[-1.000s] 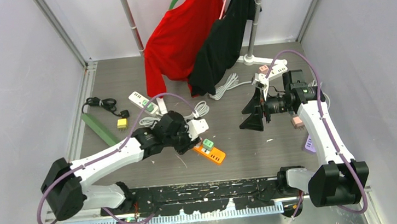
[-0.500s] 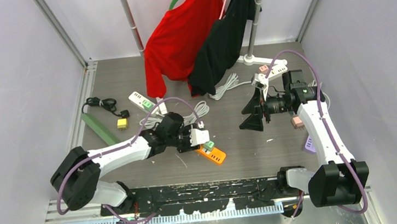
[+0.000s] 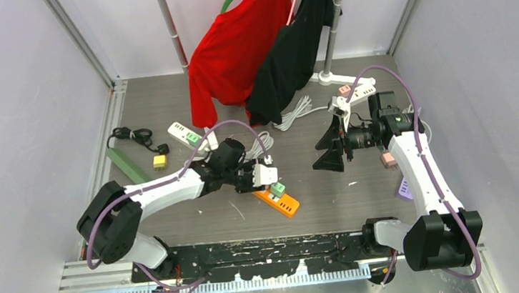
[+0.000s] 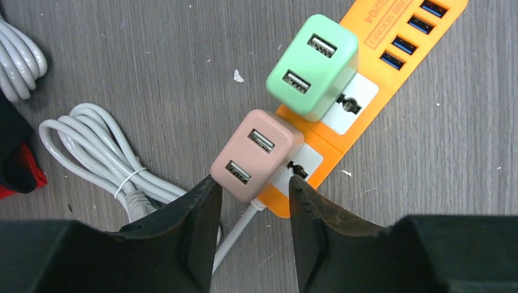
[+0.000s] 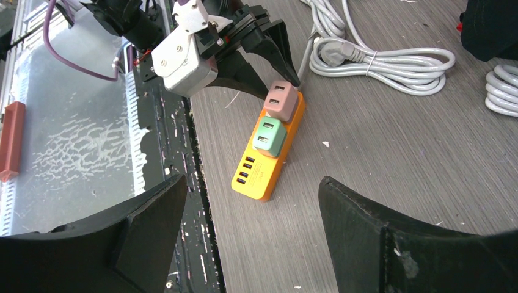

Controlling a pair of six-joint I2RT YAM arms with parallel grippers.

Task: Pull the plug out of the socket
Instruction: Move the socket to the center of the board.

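Note:
An orange socket strip (image 4: 397, 55) (image 3: 285, 203) (image 5: 259, 177) lies on the grey table. A green plug (image 4: 311, 66) (image 5: 269, 135) and a pink plug (image 4: 256, 152) (image 5: 281, 99) sit in it side by side. My left gripper (image 4: 253, 183) (image 3: 265, 177) is low at the strip's cable end. It is open, its fingertips (image 4: 207, 189) flanking the pink plug's near corner and the white cable. My right gripper (image 5: 250, 183) (image 3: 329, 148) hovers wide open to the right of the strip, with nothing in it.
Coiled white cables (image 4: 104, 152) (image 3: 260, 143) lie just behind the strip. A white power strip (image 3: 185, 132), green bar (image 3: 129, 170), yellow plug (image 3: 159, 160) and black cable (image 3: 134, 137) sit at the left. Red (image 3: 239, 41) and black (image 3: 297, 42) garments hang at the back.
My left gripper has moved slightly lower and to the right, and turned, at the pink plug's end of the strip. The right arm has not moved.

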